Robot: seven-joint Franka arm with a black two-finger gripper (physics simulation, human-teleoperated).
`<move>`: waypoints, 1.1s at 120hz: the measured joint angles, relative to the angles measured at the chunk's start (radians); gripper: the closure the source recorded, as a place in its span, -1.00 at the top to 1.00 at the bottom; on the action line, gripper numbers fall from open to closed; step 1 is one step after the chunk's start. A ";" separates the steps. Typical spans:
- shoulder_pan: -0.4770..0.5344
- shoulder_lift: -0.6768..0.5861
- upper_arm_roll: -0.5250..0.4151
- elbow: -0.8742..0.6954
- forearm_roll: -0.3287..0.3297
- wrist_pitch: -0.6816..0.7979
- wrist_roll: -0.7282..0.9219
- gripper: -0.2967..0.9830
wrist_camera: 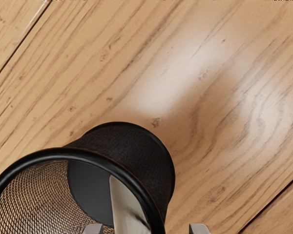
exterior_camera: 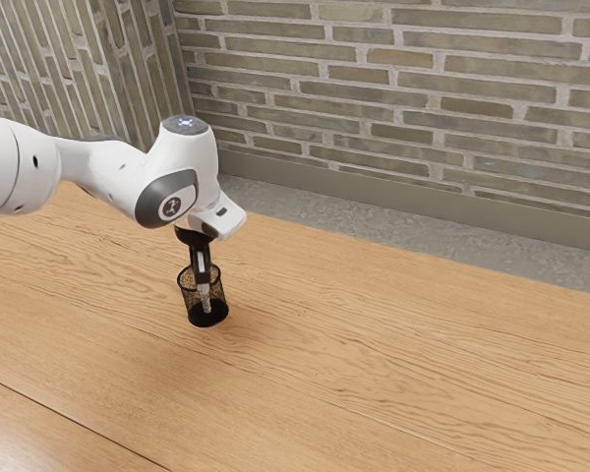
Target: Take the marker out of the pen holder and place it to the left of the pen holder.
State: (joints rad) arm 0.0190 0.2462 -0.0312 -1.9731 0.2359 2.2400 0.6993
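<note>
The gripper (exterior_camera: pixel 203 282) points down at the black mesh pen holder (exterior_camera: pixel 189 297), overlapping its upper part in the exterior view. In the wrist view the gripper (wrist_camera: pixel 146 229) is open, its two grey fingertips well apart at the lower edge. Between them are the pale marker (wrist_camera: pixel 123 202) and part of the rim of the pen holder (wrist_camera: pixel 119 169). The marker leans inside the holder against its wall. One fingertip overlaps the holder's opening; the other stands past the rim, over wood. How deep the fingers reach is hard to tell.
The holder stands upright on the wooden table (exterior_camera: pixel 374 364). A seam (exterior_camera: pixel 69 419) crosses the wood on the near side. Behind the table's far edge are a grey floor strip and a brick wall (exterior_camera: pixel 403 98).
</note>
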 joint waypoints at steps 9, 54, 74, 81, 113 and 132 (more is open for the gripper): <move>0.000 -0.001 0.000 0.000 0.000 0.000 0.005 -0.45; 0.007 -0.040 0.043 0.149 0.007 -0.082 0.006 -0.67; 0.055 -0.001 0.047 0.395 -0.045 -0.296 0.005 -0.68; 0.093 0.079 0.047 0.505 -0.041 -0.396 0.000 -0.68; 0.149 0.521 0.048 0.956 0.076 -0.894 -0.071 -0.69; 0.153 0.662 0.047 1.042 0.105 -1.048 -0.114 -0.69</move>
State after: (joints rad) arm 0.1718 0.9085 0.0163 -0.9309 0.3412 1.1916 0.5856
